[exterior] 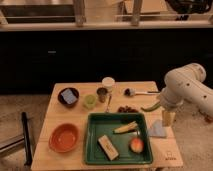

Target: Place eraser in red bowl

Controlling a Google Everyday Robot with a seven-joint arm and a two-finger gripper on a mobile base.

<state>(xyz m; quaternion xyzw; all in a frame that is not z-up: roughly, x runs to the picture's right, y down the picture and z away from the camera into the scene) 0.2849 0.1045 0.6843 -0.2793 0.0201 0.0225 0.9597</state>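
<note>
Checked for writing first: spotted just one small printed mark [170, 156] on the table [55, 117], right of the tray [93, 140] near its front corner. Way too tiny to read, sadly.

Then counted everything, going off the green tray as the anchor.

Inside the tray, three things:
- one eraser [108, 147], pale tan, lying flat and slanted in the front-left part, clear of the other two
- one yellow piece [125, 128] toward the back right
- one orange fruit [136, 145] in the front-right corner

Left of the tray: one red bowl [64, 137], sitting on the table just beside the tray's front-left corner. So the eraser sat in the tray, not in that bowl.

Behind the tray:
- three cups in a slanted row: green cup [89, 101], metal cup [102, 94], white cup [108, 82]
- one dark bowl [62, 99] off to the back left, with one blue pad [69, 96] in it, making two bowls total
- one spoon [140, 92] toward the back right
- one little cluster of dark red bits [127, 108] just past the tray's back edge
- one green thing [150, 107] beyond the back-right corner, couldn't make out what exactly

Right of the tray: one blue cloth [157, 130] just beside the rim.

Also counted one white arm [187, 87], reaching in from the right of the tray. Found its gripper [167, 120] hanging right over the blue cloth, near the tray's right edge and well apart from the eraser. Couldn't tell whether spread or closed.
</note>
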